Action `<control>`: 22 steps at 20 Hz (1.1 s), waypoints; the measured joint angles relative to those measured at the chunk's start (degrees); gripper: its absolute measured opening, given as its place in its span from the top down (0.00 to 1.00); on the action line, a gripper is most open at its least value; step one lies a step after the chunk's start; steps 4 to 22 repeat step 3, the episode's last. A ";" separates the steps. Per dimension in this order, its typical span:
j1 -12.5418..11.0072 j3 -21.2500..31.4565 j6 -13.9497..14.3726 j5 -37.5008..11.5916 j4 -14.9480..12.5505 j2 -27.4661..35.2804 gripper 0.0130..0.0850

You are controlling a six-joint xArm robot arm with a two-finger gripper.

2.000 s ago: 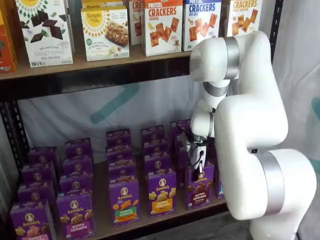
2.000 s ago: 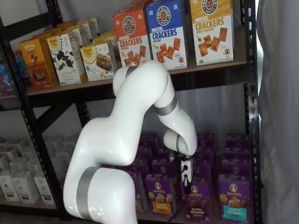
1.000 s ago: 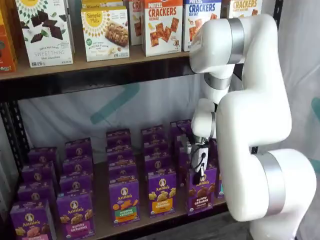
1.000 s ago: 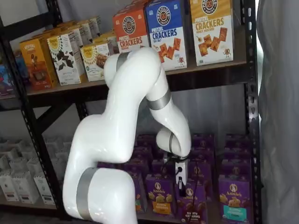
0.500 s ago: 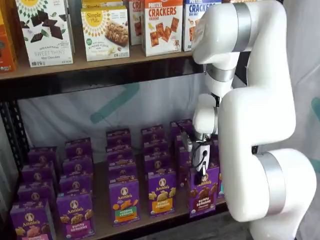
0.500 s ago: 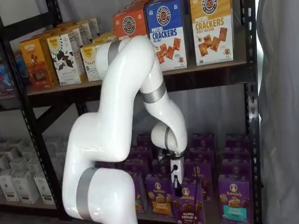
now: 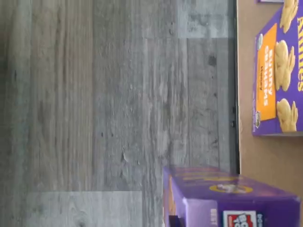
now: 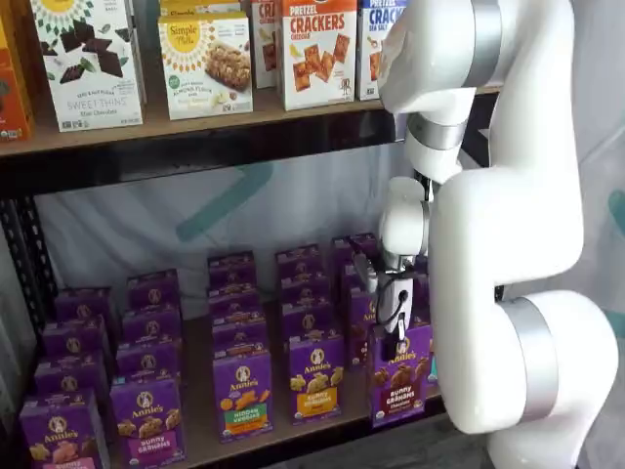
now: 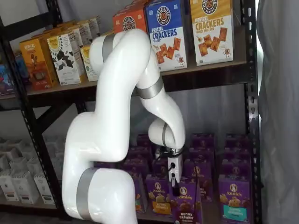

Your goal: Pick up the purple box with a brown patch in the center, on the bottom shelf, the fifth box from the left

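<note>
In both shelf views my gripper (image 8: 395,339) (image 9: 176,185) hangs over the front row of the bottom shelf (image 8: 198,386), its black fingers shut on the top edge of the purple box (image 8: 398,385) (image 9: 185,208). The box shows a white round logo, dark brown bunny crackers and a brown band. It stands upright and sits forward of its row, over the shelf's front rail. The wrist view shows the purple box's top (image 7: 227,193) close up, past the black rail, with grey floor beneath.
Rows of similar purple cartons fill the shelf, with an orange-band carton (image 8: 315,377) (image 7: 278,71) next to the held box and a teal-patch carton (image 9: 232,203) on its other side. Cracker boxes (image 8: 317,54) line the shelf above. My white arm (image 8: 508,254) stands in front of the shelves.
The gripper has drawn the purple box forward out of its row, past the front rail. The arm's elbow has risen toward the upper shelf.
</note>
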 joint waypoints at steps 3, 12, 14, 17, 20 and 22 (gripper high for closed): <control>-0.11 0.81 -0.70 0.78 0.69 -1.23 0.72; -0.11 0.81 -0.70 0.78 0.69 -1.23 0.72; -0.11 0.81 -0.70 0.78 0.69 -1.23 0.72; -0.11 0.81 -0.70 0.78 0.69 -1.23 0.72; -0.11 0.81 -0.70 0.78 0.69 -1.23 0.72; -0.11 0.81 -0.70 0.78 0.69 -1.23 0.72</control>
